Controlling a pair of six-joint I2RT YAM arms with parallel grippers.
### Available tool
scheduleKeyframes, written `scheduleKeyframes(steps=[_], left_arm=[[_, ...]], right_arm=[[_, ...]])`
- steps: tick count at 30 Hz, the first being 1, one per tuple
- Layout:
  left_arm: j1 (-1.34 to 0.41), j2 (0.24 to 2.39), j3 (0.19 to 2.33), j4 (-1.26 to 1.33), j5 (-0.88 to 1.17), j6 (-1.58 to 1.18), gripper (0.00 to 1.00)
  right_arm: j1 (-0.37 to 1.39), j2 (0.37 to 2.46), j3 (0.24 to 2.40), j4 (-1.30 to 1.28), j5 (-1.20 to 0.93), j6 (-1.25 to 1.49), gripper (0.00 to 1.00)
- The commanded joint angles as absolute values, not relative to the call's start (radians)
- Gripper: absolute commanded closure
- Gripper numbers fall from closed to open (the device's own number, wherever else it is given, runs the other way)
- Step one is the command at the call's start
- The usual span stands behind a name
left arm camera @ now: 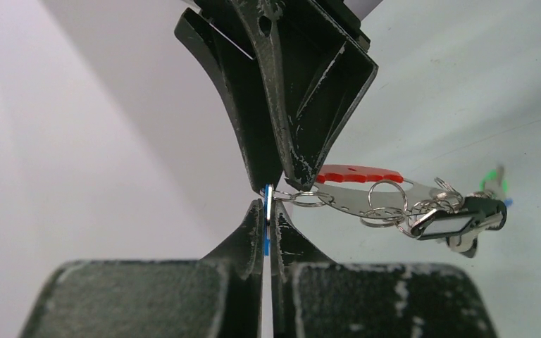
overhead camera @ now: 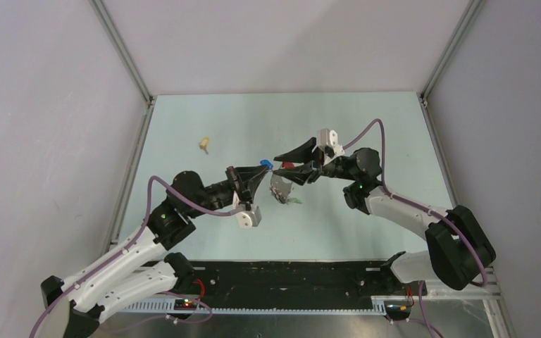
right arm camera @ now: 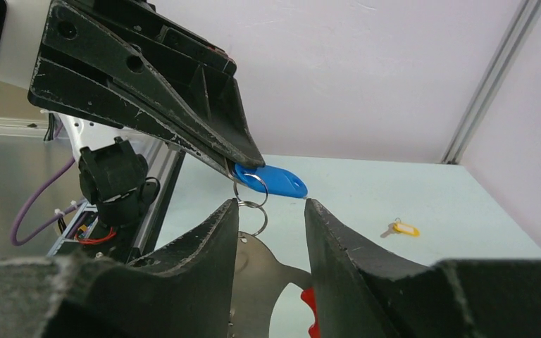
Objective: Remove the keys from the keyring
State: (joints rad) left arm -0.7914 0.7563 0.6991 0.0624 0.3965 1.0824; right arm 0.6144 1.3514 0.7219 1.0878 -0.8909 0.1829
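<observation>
Left wrist: left pincer (left arm camera: 268,211) clamps blue key (left arm camera: 265,243).

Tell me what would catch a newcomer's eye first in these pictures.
First, the two arms meeting nose to nose above the middle of the table, with the keyring strung between them and a bunch of keys dangling from it. The left pincer is shut on a blue tag; the right pincer is open around the small rings beside it. One yellow-tagged key lies alone, far left.
</observation>
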Motion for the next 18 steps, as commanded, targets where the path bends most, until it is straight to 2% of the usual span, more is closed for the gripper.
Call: scheduleKeyframes(steps=[1, 18], left_arm=[[-0.787, 0.735, 0.712, 0.111, 0.422, 1.106, 1.0], [-0.776, 0.714, 0.713, 0.104, 0.427, 1.115, 1.0]], right_arm=[[0.627, 1.367, 0.777, 1.101, -0.942, 0.195, 0.55], [0.632, 1.383, 0.793, 1.038, -0.97, 0.187, 0.56]])
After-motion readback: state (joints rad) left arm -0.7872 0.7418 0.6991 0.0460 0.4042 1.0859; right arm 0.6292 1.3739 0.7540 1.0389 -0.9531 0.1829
